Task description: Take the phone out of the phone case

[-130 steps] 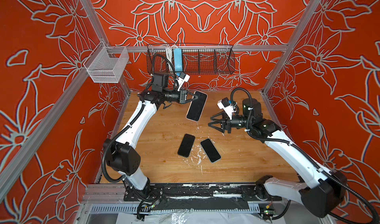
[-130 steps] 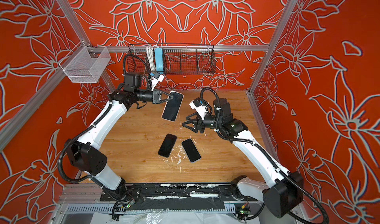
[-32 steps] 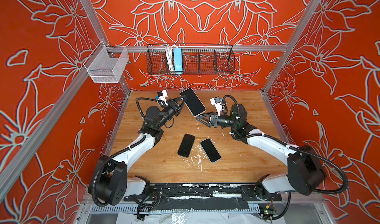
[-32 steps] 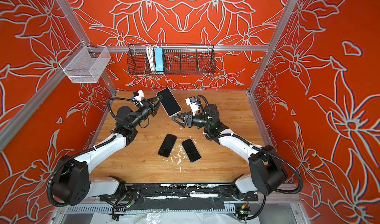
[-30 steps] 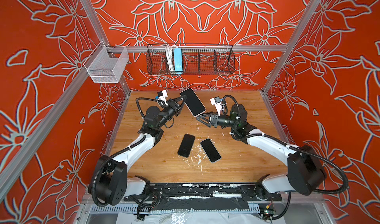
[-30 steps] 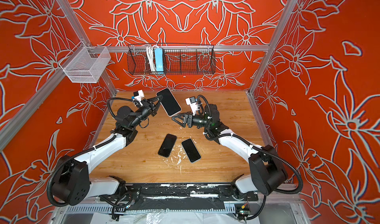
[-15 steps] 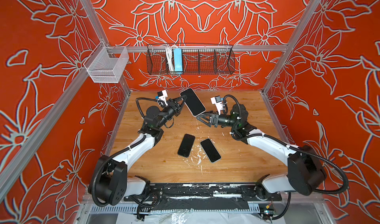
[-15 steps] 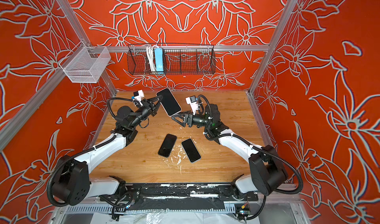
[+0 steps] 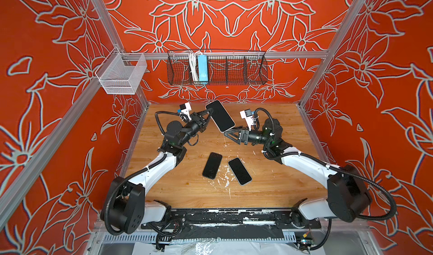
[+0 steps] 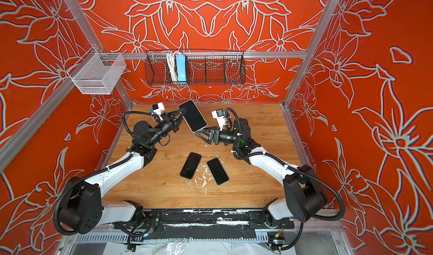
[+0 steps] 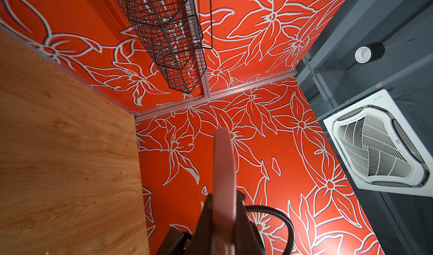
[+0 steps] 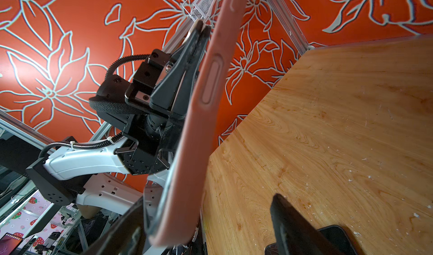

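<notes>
Your left gripper (image 9: 209,112) pinches the phone (image 9: 220,119) by its left edge near the far end. It holds the phone off the table (image 9: 269,186) at the far middle of the scene, with the dark screen tilted up toward both top views. In the left wrist view the pink case (image 11: 223,172) shows edge-on, clamped between the two dark fingers (image 11: 201,223), which press against its front and back. Your right gripper (image 9: 230,136) sits at the phone's near right end with its fingers spread wide. In the right wrist view that rounded end of the pink case runs down between the two fingers (image 12: 293,225), and you cannot tell whether either one touches it. A second phone (image 9: 212,165) and a third phone (image 9: 239,171) lie flat just beside each other near the middle of the table, well apart from both grippers. The small mark on the white ceiling vent (image 11: 375,143) in the left wrist view is too small to read.
</notes>
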